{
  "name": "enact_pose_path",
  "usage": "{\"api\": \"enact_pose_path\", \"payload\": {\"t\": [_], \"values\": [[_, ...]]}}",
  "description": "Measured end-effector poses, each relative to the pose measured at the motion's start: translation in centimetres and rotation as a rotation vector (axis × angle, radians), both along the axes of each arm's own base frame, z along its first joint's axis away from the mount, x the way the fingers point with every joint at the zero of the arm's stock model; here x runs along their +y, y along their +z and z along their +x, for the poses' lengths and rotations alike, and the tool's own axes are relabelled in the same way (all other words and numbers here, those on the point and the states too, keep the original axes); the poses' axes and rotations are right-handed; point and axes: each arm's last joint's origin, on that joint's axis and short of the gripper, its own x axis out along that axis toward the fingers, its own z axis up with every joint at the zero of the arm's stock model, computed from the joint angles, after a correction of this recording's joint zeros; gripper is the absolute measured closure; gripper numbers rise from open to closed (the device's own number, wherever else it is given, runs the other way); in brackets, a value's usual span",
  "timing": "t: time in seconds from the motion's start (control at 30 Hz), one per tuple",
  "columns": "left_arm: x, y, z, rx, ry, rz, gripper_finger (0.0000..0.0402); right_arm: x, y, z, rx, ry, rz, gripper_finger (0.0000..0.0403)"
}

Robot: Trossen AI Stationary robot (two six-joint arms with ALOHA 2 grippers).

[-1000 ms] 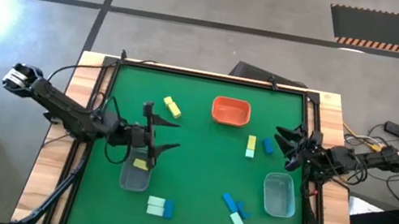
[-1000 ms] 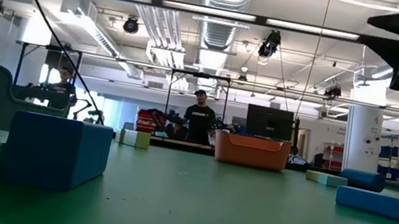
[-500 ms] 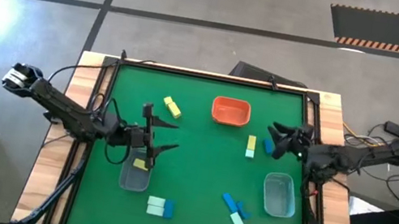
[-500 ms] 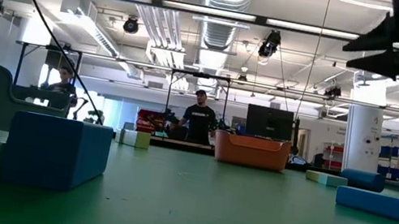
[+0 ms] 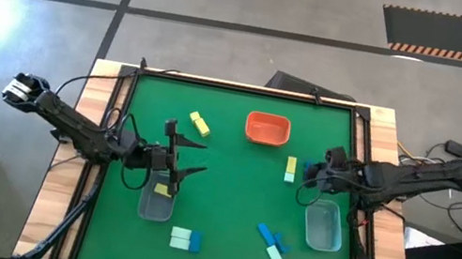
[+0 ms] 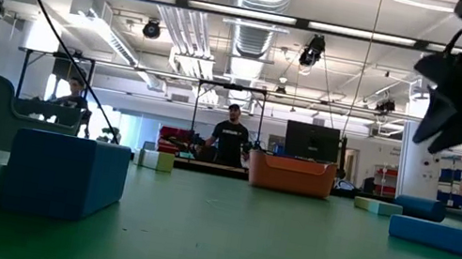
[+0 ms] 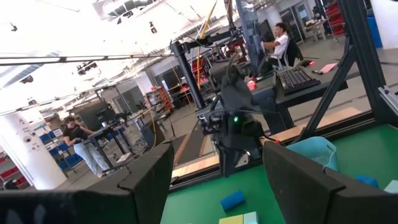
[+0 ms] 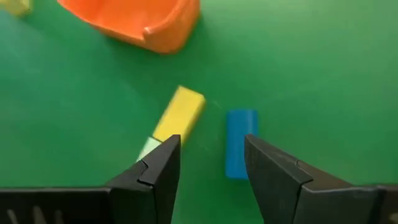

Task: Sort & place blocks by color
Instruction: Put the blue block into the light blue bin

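Out on the left, the left gripper (image 5: 183, 155) hangs over the clear bin (image 5: 157, 200), fingers spread wide and holding nothing; a yellow block (image 5: 163, 190) already lies in that bin, so this arm looks to be waiting. Just below the bin sit a mint block (image 5: 180, 237) and a blue one touching it, and above the gripper lies a loose yellow block (image 5: 200, 124). The orange tray (image 5: 266, 128) stands at the far middle of the table.

Moving right: a yellow-and-mint pair (image 5: 291, 169) lies end to end, and just beside it is the blue block (image 8: 239, 142). Here is the action: the right gripper (image 5: 310, 173) hovers above that blue block, fingers open, nothing held. I judge the step as a reach for the blue block. The next move calls for a straight descent with the fingers straddling it, without nudging the yellow neighbour.

Farther right, the second bin (image 5: 324, 225) stands near the arm, with more blue and mint blocks (image 5: 270, 239) nearby.

Hard to see: from above the gripper covers most of the blue block, but the gripper is still well above the table.
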Motion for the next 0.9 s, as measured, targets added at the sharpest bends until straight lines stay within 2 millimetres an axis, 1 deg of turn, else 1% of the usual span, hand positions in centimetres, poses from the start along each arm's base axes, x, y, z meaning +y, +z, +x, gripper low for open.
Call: {"api": "enact_pose_path", "payload": {"t": [0.17, 0.33, 0.43, 0.7, 0.83, 0.9], "values": [[0.0, 0.0, 0.0, -0.001, 0.0, 0.0, 0.0171, -1.0, -0.5, 0.9, 0.076, -0.016, 0.085, 0.0239], [0.0, 0.0, 0.0, 0.0, 0.0, 0.001, 0.0171, -2.3, -0.2, 1.7, 0.119, -0.02, 0.094, 0.0239], [0.0, 0.0, 0.0, 0.0, 0.0, 0.001, 0.0171, -3.1, -0.5, 1.9, 0.153, -0.015, 0.149, 0.0239], [0.0, 0.0, 0.0, 0.003, 0.0, 0.002, 0.0171, -5.2, -1.7, 2.2, 0.24, 0.013, 0.28, 0.0239], [0.0, 0.0, 0.0, 0.003, 0.0, 0.002, 0.0171, -5.7, -2.5, 2.6, 0.292, 0.042, 0.314, 0.0236], [0.0, 0.0, 0.0, 0.003, 0.0, 0.002, 0.0171, -5.9, -2.8, 2.8, 0.312, 0.046, 0.322, 0.0227]]}}
